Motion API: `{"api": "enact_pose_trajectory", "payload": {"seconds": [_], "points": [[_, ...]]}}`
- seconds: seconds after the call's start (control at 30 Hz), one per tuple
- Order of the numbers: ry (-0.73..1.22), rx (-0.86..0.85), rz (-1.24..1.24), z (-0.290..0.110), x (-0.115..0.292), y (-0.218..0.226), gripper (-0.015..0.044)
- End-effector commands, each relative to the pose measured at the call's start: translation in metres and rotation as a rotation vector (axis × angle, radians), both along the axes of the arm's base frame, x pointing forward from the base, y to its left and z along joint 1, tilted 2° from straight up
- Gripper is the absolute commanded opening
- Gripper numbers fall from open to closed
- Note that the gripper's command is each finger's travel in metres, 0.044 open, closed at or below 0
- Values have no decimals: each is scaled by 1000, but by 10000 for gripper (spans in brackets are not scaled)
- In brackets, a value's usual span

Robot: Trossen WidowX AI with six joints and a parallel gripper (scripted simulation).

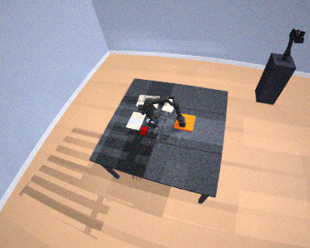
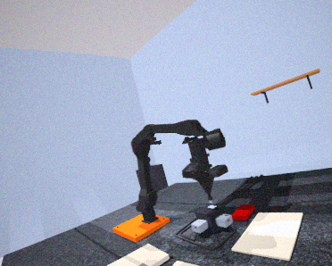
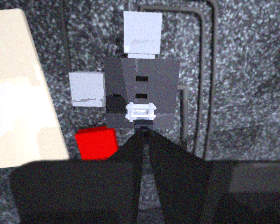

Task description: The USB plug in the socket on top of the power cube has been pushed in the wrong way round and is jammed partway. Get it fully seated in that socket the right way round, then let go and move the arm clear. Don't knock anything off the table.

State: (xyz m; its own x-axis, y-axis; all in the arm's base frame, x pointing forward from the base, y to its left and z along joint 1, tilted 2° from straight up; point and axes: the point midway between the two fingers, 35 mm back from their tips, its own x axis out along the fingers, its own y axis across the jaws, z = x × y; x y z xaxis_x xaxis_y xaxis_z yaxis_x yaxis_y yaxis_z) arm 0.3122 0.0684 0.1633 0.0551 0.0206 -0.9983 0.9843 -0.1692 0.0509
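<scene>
The power cube [image 3: 164, 75] [image 2: 209, 217] is a dark grey block. Its top shows two dark slots in the wrist view. The small white USB plug [image 3: 141, 111] [image 2: 211, 206] is at the near end of the cube's top, close against the fingertips. My gripper [image 3: 145, 136] [image 2: 210, 199] points down over the cube, its tips nearly together, shut on the USB plug's near part. The tips hide that part. Whether the plug's end is inside the socket, how deep, and which way round it faces cannot be told.
White blocks [image 3: 142, 32] [image 3: 87, 89] stick out from two cube sides. A red block [image 3: 97, 144] [image 2: 244, 212] [image 1: 144, 131] is close beside the cube. A cream panel [image 3: 22, 100] [image 2: 268, 245] lies beyond it. Dark cable [image 3: 202, 75] loops around the cube. The arm stands on an orange base [image 2: 129, 233] [image 1: 190, 118].
</scene>
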Motion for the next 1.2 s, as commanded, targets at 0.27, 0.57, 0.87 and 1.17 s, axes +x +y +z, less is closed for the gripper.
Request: {"api": "enact_pose_trajectory", "payload": {"seconds": [0.27,0.57,0.87,1.17], "points": [[-1,0,1,-2,0,0,0],[-1,0,1,-3,0,-1,0],[-1,0,1,-4,1,-1,0],[-1,0,1,-5,1,-1,0]]}}
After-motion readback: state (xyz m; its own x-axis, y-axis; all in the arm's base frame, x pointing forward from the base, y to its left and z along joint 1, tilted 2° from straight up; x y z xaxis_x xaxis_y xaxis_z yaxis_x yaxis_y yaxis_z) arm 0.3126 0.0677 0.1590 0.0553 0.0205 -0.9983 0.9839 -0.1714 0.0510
